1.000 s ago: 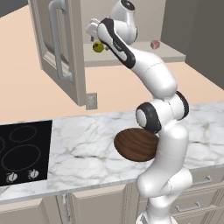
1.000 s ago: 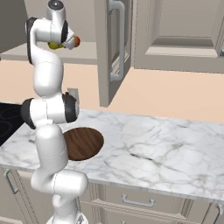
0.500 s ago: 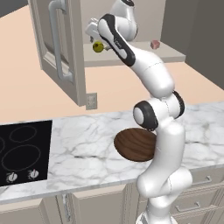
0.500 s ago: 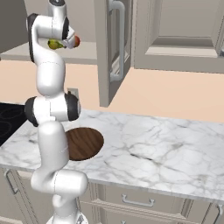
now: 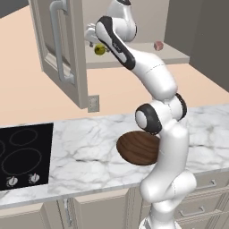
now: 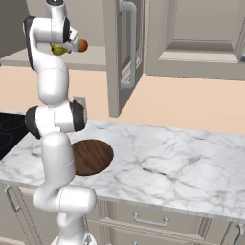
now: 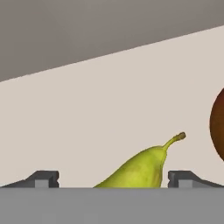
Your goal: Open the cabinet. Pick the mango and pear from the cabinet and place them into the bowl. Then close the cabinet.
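The cabinet's left door (image 5: 58, 49) stands swung open, with the right door seen edge-on in the right base view. On its shelf lie a yellow-green pear (image 5: 99, 50) and a reddish mango (image 5: 158, 45). My gripper (image 5: 91, 39) is raised to the shelf and open. In the hand view the pear (image 7: 140, 168) lies between the fingertips (image 7: 43, 178), untouched, with the mango (image 7: 217, 124) at the right edge. From the right, the pear (image 6: 58, 49) and mango (image 6: 83, 45) sit beside the gripper (image 6: 66, 47). The dark wooden bowl (image 5: 137, 147) rests on the counter by my base, bowl (image 6: 91, 157).
The marble counter (image 5: 89, 147) runs across, with a black cooktop (image 5: 22, 156) at its left. A wall outlet (image 5: 93, 103) sits below the open doors. The cabinet's right door (image 6: 201, 33) is open too. Drawers (image 6: 148, 221) lie under the counter.
The hand has edged a little closer to the pear on the shelf. The fruit, door and bowl have not moved.
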Robot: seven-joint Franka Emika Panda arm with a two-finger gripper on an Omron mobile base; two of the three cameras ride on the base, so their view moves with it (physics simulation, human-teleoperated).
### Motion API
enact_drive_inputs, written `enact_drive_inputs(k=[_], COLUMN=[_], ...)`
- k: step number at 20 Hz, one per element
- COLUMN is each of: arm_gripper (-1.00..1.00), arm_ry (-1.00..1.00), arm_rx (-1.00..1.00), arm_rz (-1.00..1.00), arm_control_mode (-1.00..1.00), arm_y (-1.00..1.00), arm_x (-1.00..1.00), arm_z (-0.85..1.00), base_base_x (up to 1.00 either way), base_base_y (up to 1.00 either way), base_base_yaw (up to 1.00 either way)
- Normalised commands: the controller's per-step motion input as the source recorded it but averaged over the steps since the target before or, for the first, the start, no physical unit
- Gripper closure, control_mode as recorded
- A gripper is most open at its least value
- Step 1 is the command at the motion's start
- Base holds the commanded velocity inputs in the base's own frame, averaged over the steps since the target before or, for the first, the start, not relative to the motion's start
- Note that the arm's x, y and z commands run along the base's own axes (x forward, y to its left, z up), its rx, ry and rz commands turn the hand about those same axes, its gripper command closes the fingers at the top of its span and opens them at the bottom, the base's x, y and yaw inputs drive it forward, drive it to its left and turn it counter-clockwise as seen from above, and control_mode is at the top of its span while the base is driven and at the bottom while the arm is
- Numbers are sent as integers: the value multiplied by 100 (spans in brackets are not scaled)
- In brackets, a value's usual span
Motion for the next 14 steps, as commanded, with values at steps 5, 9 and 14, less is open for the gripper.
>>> enact_drive_inputs(k=[5, 9, 14], arm_gripper=[100, 100, 100], arm_ry=[3, 0, 3], arm_rx=[-3, 0, 5], arm_rz=[1, 0, 0], arm_control_mode=[-100, -100, -100], arm_y=[28, 0, 0], arm_x=[-33, -3, -46], arm_z=[-49, 0, 4], base_base_x=[0, 0, 0], base_base_y=[0, 0, 0], base_base_yaw=[0, 0, 0])
